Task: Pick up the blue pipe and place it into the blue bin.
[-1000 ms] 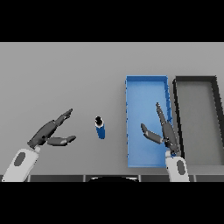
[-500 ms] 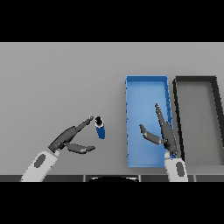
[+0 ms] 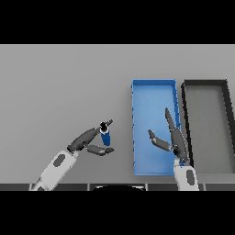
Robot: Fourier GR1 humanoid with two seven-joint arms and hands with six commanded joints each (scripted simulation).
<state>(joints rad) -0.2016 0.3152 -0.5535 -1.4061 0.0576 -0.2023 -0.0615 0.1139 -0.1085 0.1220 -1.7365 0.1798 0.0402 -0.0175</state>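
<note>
The blue pipe [image 3: 106,136], a short blue cylinder with a dark top, stands on the grey table left of the blue bin [image 3: 137,128]. My left hand [image 3: 87,142] reaches it from the lower left, open, with straight fingers at the pipe's top and the thumb below its base. The pipe sits in the gap between fingers and thumb; I cannot tell whether they touch it. My right hand [image 3: 173,137] hovers open over the blue bin's right side, fingers pointing away from me.
A black bin [image 3: 187,114] stands directly right of the blue bin, their walls nearly touching. Both bins hold nothing. The grey table stretches far to the left and back.
My left hand has moved right, from well left of the pipe to bracketing it. The pipe and my right hand have stayed in place.
</note>
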